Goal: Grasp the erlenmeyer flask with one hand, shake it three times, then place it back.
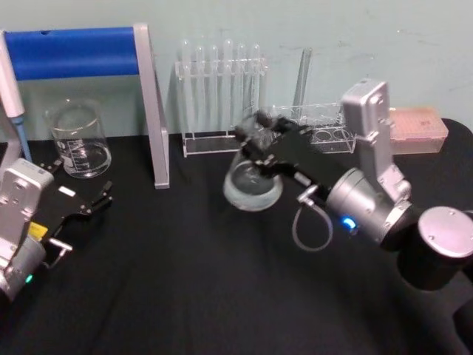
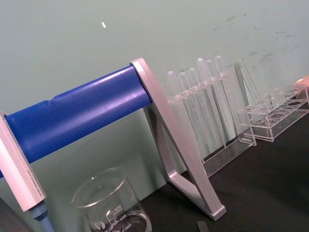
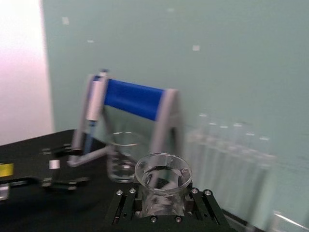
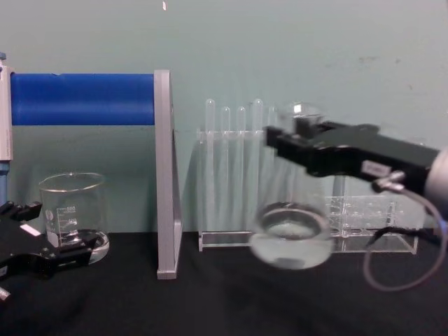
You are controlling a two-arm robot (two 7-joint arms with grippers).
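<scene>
The clear, conical erlenmeyer flask [image 4: 290,245], wide base downward, is hanging in the air before the tube rack [image 4: 224,175]. The right gripper [image 4: 302,136] is reaching in level, clamping its neck; the left gripper [image 1: 77,183] is idling open beside the beaker [image 4: 72,217].

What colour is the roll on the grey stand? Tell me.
The roll is bright blue; the left wrist view shows it best.

The erlenmeyer flask [image 4: 290,245] is clear glossy glass — the table [image 1: 185,281] matt black.
</scene>
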